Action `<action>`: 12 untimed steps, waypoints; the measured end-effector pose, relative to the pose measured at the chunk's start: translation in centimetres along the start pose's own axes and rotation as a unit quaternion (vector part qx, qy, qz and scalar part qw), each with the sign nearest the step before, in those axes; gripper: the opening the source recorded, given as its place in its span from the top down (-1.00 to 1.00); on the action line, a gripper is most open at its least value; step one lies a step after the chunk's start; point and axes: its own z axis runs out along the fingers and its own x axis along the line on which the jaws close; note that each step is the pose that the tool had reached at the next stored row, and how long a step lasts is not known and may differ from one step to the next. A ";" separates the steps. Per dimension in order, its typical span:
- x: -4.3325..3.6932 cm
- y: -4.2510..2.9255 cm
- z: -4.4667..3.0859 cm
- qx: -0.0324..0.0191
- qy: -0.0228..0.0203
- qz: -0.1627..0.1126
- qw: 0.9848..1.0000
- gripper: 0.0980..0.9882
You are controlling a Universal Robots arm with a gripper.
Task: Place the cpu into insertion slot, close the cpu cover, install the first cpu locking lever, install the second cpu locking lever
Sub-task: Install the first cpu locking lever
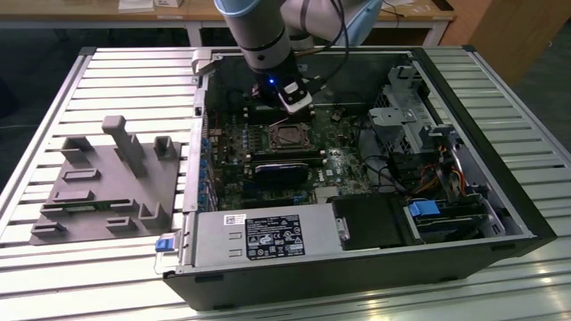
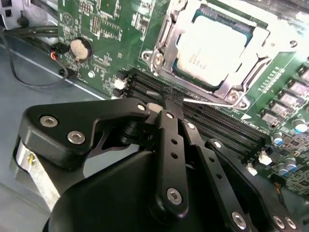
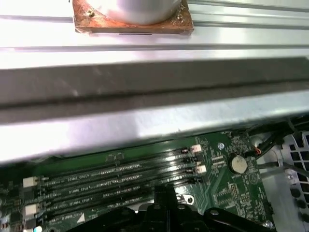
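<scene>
The cpu (image 2: 215, 48), a silver-grey square, lies in the insertion slot (image 1: 287, 137) on the green board. The cpu cover (image 2: 164, 41), a silver frame, lies flat around the chip. A thin metal lever rod (image 2: 212, 102) runs along the socket's side by the memory slots. My gripper (image 2: 166, 104) hangs over the memory slots (image 2: 203, 121) just beside the socket, its black fingers shut together with nothing between them. In the exterior view the gripper (image 1: 295, 107) is inside the case, just behind the socket. The first wrist view has the fingertips (image 3: 166, 191) above the memory slots (image 3: 111, 174).
The open computer case (image 1: 499, 200) lies on a slatted metal table. A grey fixture plate (image 1: 107, 180) sits at the exterior view's left. The power supply (image 1: 259, 234), a drive cage (image 1: 410, 114) and cables (image 1: 392, 174) crowd the case. A coin battery (image 2: 79, 48) sits near the socket.
</scene>
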 end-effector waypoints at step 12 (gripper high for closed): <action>0.39 0.09 0.74 0.014 -0.017 0.034 0.999 0.98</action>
